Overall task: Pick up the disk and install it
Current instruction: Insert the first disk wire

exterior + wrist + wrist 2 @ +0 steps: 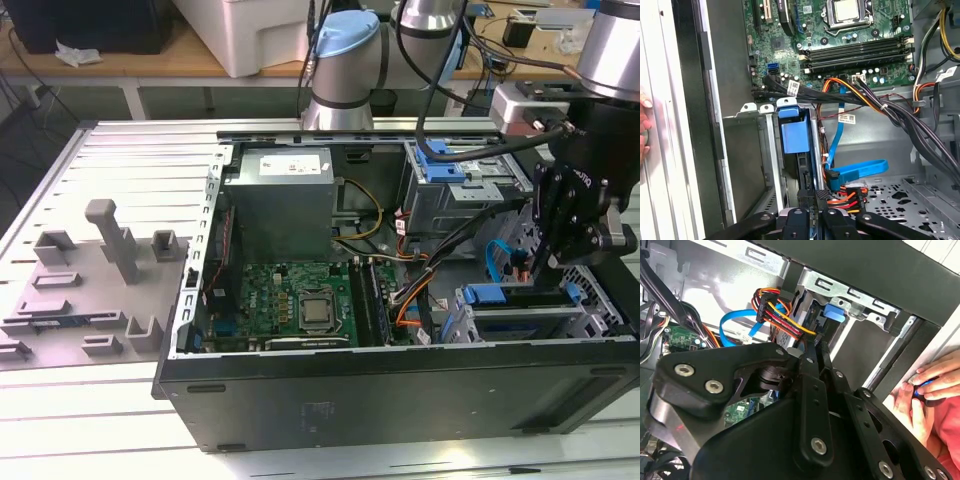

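Note:
The disk (525, 297) stands on edge in the silver drive cage (480, 325) at the case's front corner, on the exterior view's right, with its blue carrier (492, 294) showing along the top. My gripper (540, 278) reaches down onto that top edge from the black wrist above. In the first wrist view the blue carrier (795, 135) sits deep in the slot, and my gripper (812, 194) is shut on the dark near edge of the disk (802, 167). The second wrist view has my gripper (812, 347) drawn to a narrow point at the disk (802, 310).
Blue and orange-red cables (855, 172) lie right beside the slot. The open case also holds a motherboard (300, 300), a grey power supply (280, 205) and an upper cage with a blue latch (450, 165). A person's hand (935, 385) rests outside the case wall. A grey fixture (100, 270) sits on the exterior view's left.

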